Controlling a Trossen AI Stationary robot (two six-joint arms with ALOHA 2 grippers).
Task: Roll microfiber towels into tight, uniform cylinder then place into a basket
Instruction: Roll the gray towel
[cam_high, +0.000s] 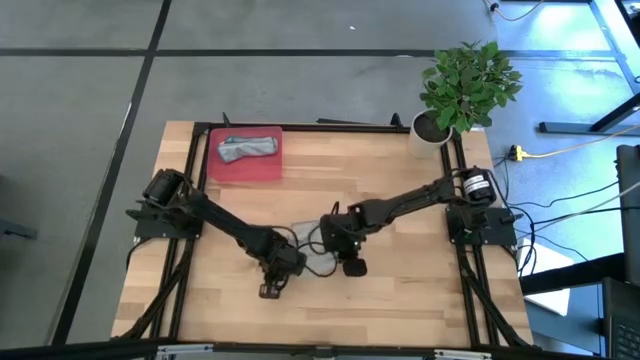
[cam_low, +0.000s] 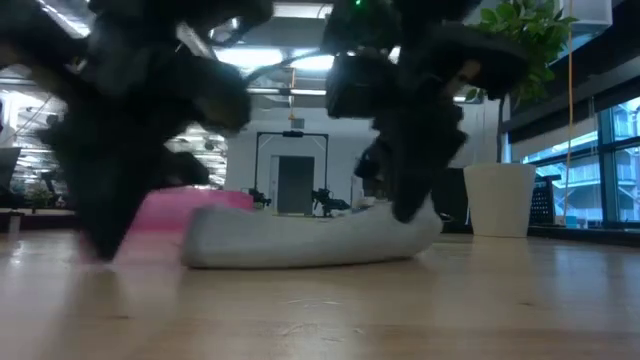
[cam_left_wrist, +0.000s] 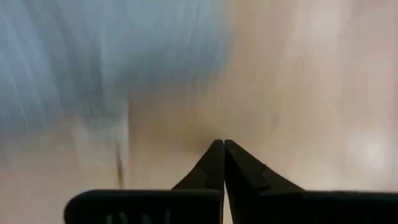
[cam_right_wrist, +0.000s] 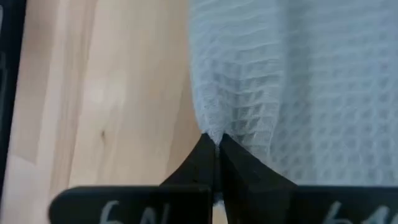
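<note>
High view, basket: the red tray (cam_high: 245, 160) is sitting at the far left of the surface (cam_high: 400, 290) and is already holding one crumpled grey towel (cam_high: 247, 148).
High view, arms: the left gripper (cam_high: 270, 288) and right gripper (cam_high: 352, 266) are meeting near the middle front, with the second towel (cam_high: 318, 262) lying between them, mostly covered.
Low view, roll: the pale towel (cam_low: 310, 240) is lying as a soft, sagging, loosely rounded bundle on the wood, one dark gripper pressing on its right end; the pink tray (cam_low: 190, 205) is showing behind.
Left wrist view, jaws: the left gripper (cam_left_wrist: 222, 149) is showing its jaws pressed together, apparently on nothing, with blurred blue-grey cloth (cam_left_wrist: 93, 56) beyond.
Right wrist view, jaws: the right gripper (cam_right_wrist: 214, 142) is pinching the edge of the waffle-weave cloth (cam_right_wrist: 298, 87), jaws narrowed onto it.
Technique (judgement): both ends probably need even, low pressure so the thin, limp fabric is winding tightly, not bunching.
Materials: textured soft cloth; smooth pale wood; rigid glossy plastic tray.
</note>
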